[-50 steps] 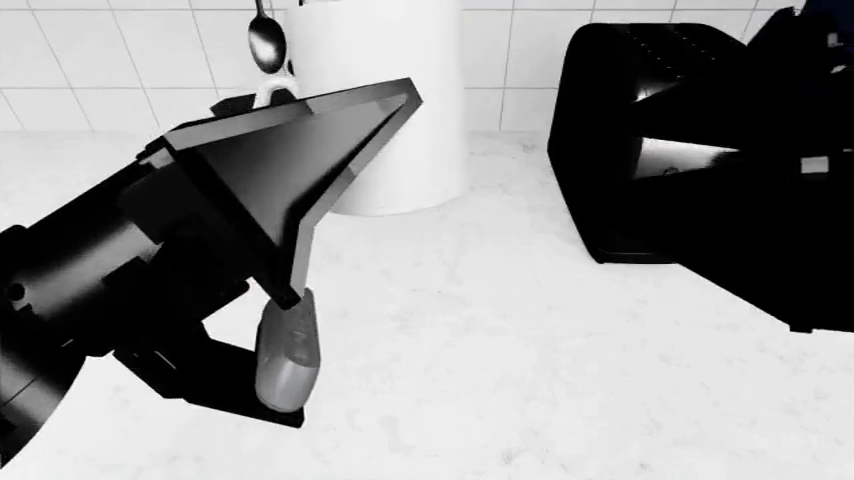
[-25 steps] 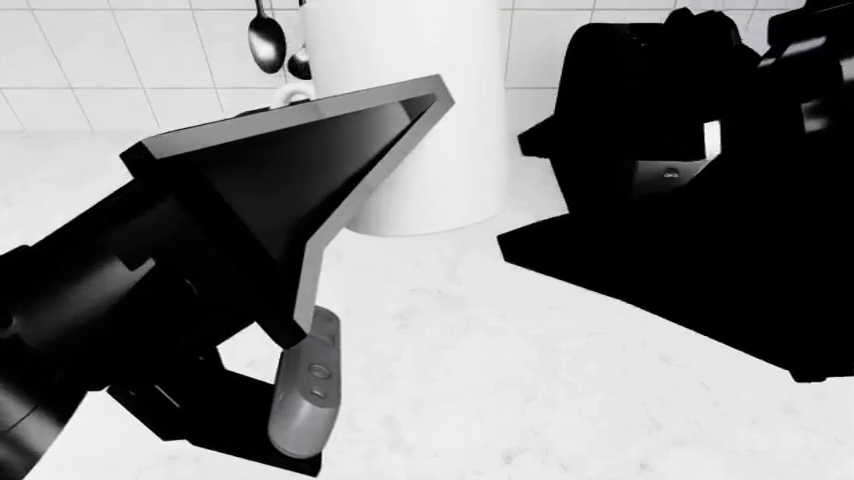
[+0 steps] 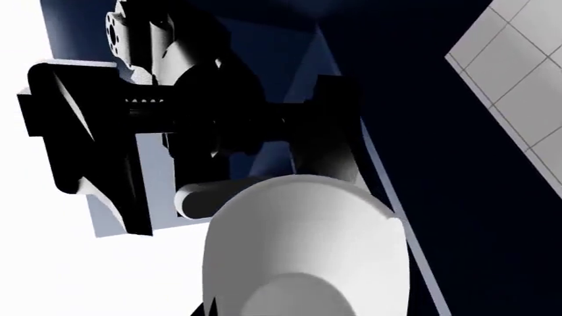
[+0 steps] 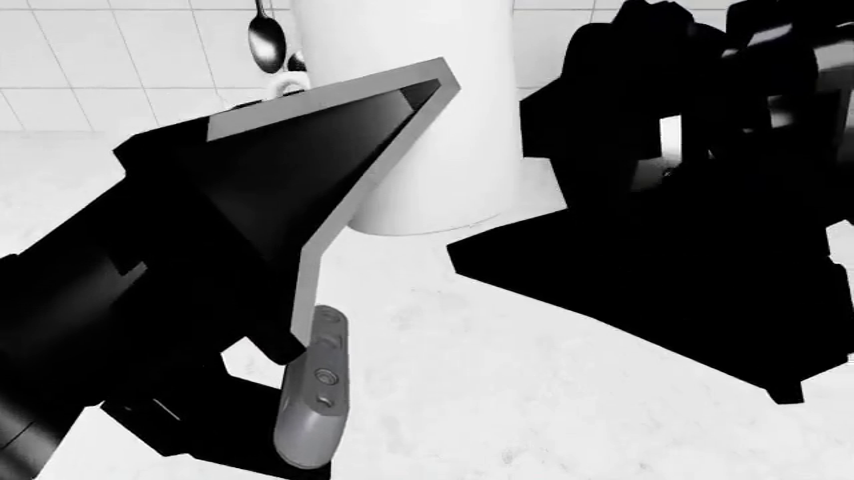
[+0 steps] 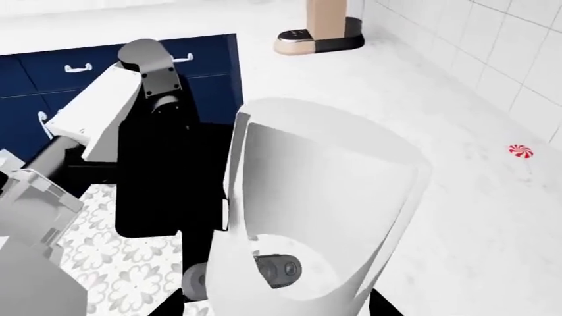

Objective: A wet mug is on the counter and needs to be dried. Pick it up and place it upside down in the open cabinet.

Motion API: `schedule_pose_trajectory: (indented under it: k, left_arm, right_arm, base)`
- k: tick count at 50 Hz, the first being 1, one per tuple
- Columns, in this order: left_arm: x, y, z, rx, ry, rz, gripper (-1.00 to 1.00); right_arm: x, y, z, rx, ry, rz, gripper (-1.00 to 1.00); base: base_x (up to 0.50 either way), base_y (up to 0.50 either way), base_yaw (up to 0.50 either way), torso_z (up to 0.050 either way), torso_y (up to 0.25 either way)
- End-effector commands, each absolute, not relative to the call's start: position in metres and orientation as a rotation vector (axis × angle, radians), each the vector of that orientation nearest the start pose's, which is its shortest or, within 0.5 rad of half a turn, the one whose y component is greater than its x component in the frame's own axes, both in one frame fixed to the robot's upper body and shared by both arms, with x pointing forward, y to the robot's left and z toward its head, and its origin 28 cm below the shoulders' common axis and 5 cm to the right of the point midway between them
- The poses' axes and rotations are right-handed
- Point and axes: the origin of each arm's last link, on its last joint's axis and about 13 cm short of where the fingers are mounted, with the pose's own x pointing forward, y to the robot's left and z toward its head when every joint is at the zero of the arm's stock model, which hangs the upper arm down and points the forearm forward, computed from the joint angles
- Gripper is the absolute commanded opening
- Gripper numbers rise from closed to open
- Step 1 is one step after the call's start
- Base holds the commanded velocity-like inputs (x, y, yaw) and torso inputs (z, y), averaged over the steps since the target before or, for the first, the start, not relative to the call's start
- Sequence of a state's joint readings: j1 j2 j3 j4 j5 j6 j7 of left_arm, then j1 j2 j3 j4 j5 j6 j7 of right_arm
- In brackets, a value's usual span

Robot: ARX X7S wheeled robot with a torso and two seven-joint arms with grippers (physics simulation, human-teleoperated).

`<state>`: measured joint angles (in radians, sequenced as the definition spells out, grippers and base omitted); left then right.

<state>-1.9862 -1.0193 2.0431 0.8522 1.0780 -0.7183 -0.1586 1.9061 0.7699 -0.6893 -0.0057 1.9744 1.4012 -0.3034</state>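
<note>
Both dark arms have swung nearer the head camera, the right arm [image 4: 694,250] now hiding the toaster.
The mug is discernible, but no jaw gap is: the left arm's grey wrist camera shows above the counter [image 4: 534,400].

The white marble-look counter [image 4: 534,400] lies bare in front of the tall white mug [image 4: 427,120]. Right of the mug, a black toaster [image 4: 627,110] and the black right arm [image 4: 694,270] block passage. Left of the mug, the black left arm [image 4: 174,270] fills the room.
</note>
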Motion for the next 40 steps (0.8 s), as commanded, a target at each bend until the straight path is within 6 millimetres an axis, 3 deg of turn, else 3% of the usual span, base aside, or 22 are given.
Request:
schedule_pose_trajectory:
  k: [1, 11, 12, 30, 31, 40]
  left_arm:
    - [0.186, 0.223, 0.335, 1.992, -1.579, 0.244, -1.0]
    - [0.189, 0.224, 0.323, 1.994, -1.564, 0.216, -1.0]
    - [0.189, 0.224, 0.323, 1.993, -1.563, 0.215, -1.0]
    - [0.19, 0.225, 0.311, 2.008, -1.539, 0.198, -1.0]
    - [0.19, 0.226, 0.31, 2.014, -1.529, 0.199, 1.0]
    - [0.192, 0.232, 0.321, 2.017, -1.474, 0.268, 1.0]
  right_arm:
    - [0.216, -0.147, 0.422, -0.189, 0.3, 1.458, 1.0]
    - [0.219, -0.145, 0.423, -0.167, 0.29, 1.464, 1.0]
    - [0.219, -0.144, 0.422, -0.165, 0.294, 1.464, -1.0]
    - [0.219, -0.148, 0.426, -0.143, 0.259, 1.401, -1.0]
    - [0.219, -0.149, 0.426, -0.144, 0.256, 1.396, -1.0]
    - [0.21, -0.163, 0.432, -0.157, 0.198, 1.335, -1.0]
  base:
    - [0.0, 0.0, 0.0, 0.0, 0.0]
    - [0.0, 0.0, 0.0, 0.0, 0.0]
    - [0.0, 0.0, 0.0, 0.0, 0.0]
    - [0.0, 0.0, 0.0, 0.0, 0.0]
    - [0.0, 0.0, 0.0, 0.0, 0.0]
    - [0.0, 0.0, 0.0, 0.002, 0.0]
